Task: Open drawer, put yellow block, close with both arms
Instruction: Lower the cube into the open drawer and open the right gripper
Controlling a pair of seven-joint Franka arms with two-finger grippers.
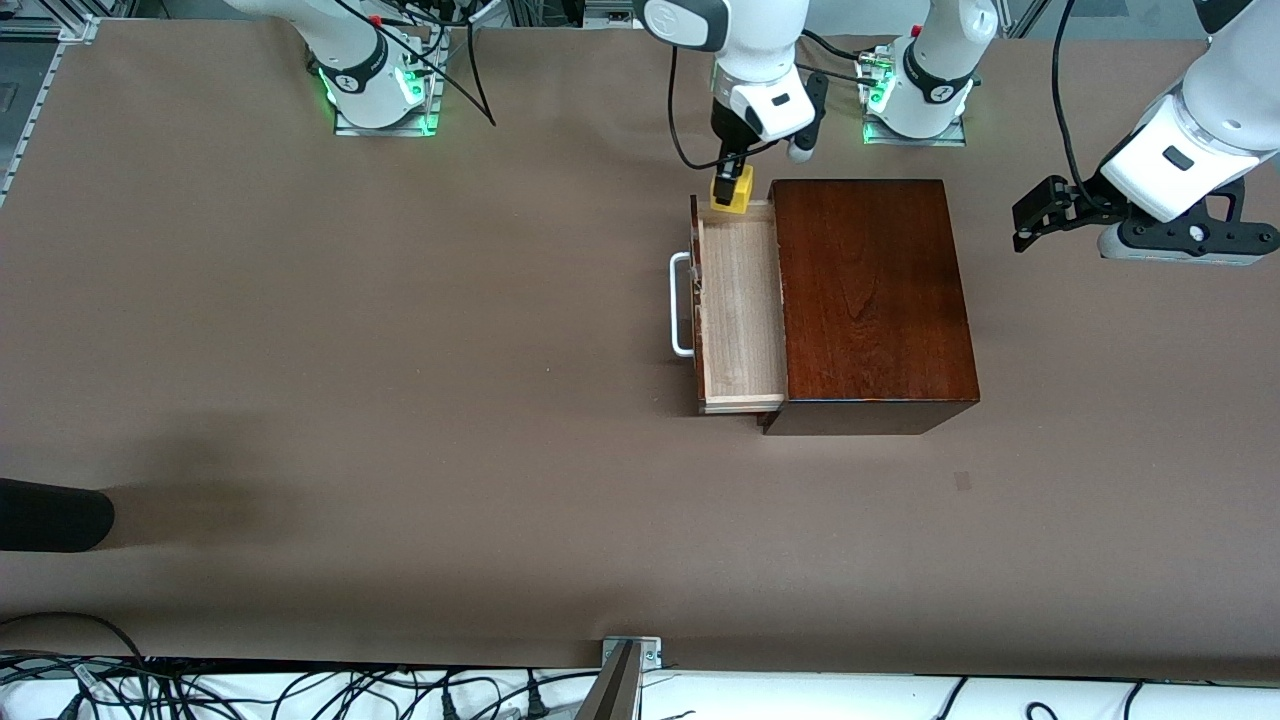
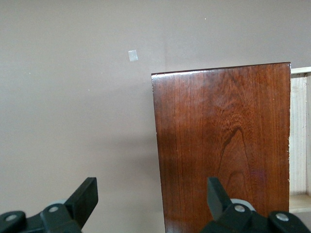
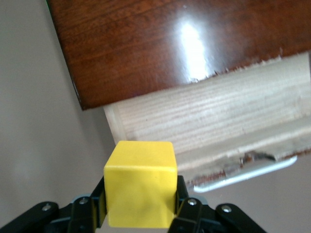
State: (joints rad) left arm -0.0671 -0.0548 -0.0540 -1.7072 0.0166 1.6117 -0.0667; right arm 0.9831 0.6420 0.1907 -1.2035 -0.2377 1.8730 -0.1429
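With the drawer (image 1: pixel 740 305) pulled out of the dark wooden box (image 1: pixel 870 300) toward the right arm's end of the table, holds the yellow block (image 1: pixel 732 190) pinched between the fingers of the right gripper (image 1: pixel 733 172), up in the air. Hangs not yet over the tray's open middle but just at the drawer's end wall that lies farthest from the front camera, about over that rim or a touch outside it; cannot tell which from the front view. Shows the same in the right wrist view: yellow block (image 3: pixel 141 182) clamped on two faces, pale tray floor (image 3: pixel 214 111) ahead of it, white handle (image 3: pixel 243 174) on the drawer front.

Runs long, the drawer, toward and away from the front camera, so the coming move likely calls for a short carry along that axis, toward the front camera, until the cube sits squarely over the pale wood, then a lowering and release. Risks a drop onto the rim or onto the table if let go where it is.

Waits off the box's end toward the left arm, the left gripper (image 1: pixel 1040 212), fingers spread and empty, over bare table (image 1: pixel 400 400). Seems much the nearer to the drawer, the right gripper.
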